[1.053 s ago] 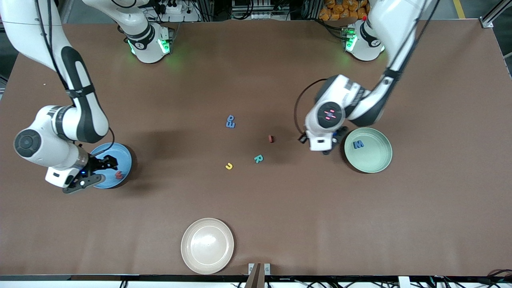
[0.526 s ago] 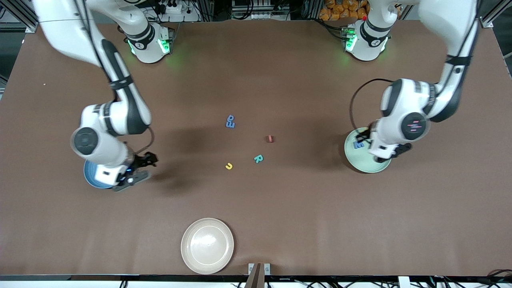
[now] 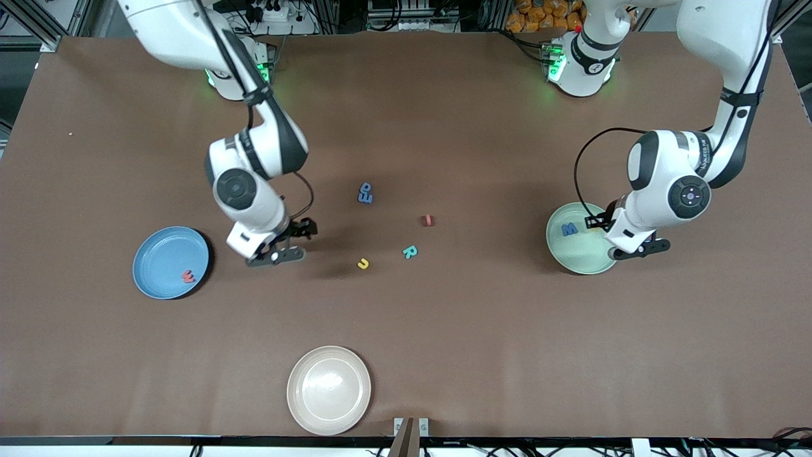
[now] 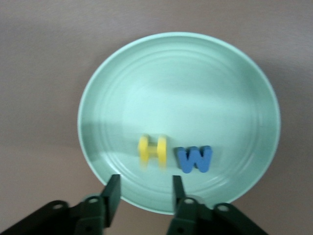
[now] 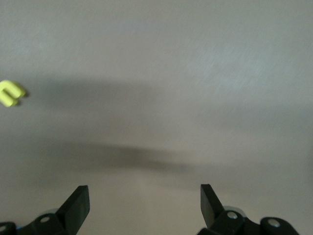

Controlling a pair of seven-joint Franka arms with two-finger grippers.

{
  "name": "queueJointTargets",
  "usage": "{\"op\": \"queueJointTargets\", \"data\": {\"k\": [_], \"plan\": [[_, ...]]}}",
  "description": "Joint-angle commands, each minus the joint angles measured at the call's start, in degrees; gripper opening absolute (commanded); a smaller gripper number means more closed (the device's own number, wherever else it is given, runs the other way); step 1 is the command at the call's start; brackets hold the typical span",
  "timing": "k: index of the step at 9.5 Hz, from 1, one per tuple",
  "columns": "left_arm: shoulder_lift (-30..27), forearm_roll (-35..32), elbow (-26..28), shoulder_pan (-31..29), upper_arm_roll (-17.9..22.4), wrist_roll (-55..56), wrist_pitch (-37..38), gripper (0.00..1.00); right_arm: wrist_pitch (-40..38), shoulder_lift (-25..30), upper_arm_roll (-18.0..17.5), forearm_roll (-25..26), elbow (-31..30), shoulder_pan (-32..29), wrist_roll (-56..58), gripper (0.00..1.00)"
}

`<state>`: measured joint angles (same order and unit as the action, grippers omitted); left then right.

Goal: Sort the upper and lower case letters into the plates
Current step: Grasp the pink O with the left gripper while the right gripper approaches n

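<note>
The counter (image 3: pixel 444 355) had a matt brown covering, smooth like paper. The pale green plate (image 4: pixel 230 73) looked matt with faint rings. The beige plate (image 3: pixel 328 390) showed a slight sheen.

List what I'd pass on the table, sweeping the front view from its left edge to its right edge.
Blue plate → red w → right claw → beige plate → yellow u → teal R → red letter → pale green plate.

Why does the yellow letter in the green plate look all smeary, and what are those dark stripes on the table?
In the left wrist view the yellow H looks blurred, as if smeared, while the blue M beside it in the pale green plate is sharper. In the right wrist view the dark bands are soft shadows on the table, near the yellow u.
</note>
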<state>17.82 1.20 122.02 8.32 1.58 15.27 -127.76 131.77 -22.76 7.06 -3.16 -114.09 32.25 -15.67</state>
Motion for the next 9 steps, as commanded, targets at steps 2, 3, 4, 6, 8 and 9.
{"op": "queueJointTargets", "data": {"k": [2,3,4,6,8,9], "plan": [[1.06,9.39,-3.96,4.85,-4.2,3.85,-1.52,1.0,0.59,-0.59,0.32,0.34,2.6,2.2,-1.4,1.0],[1.77,9.69,-5.72,6.43,-7.01,8.85,-3.27,1.0,0.59,-3.67,0.32,0.35,7.25,2.47,4.71,1.0],[3.08,9.7,-7.39,6.88,-10.25,11.24,-6.59,1.0,0.94,-5.87,0.24,0.08,10.52,1.86,11.39,1.0],[9.83,8.3,-15.28,11.76,-14.32,15.1,-9.52,1.0,3.21,-8.61,0.15,-0.44,12.74,1.76,21.08,1.0],[17.38,0.86,-24.68,17.67,-14.42,25.63,-9.52,1.0,3.58,-13.42,-1.77,-0.53,17.73,1.94,23.58,1.0],[20.81,-3.62,-27.33,20.48,-14.42,28.29,-9.52,1.0,3.49,-16.41,-3.27,-0.62,21.07,1.59,23.5,1.0]]}}
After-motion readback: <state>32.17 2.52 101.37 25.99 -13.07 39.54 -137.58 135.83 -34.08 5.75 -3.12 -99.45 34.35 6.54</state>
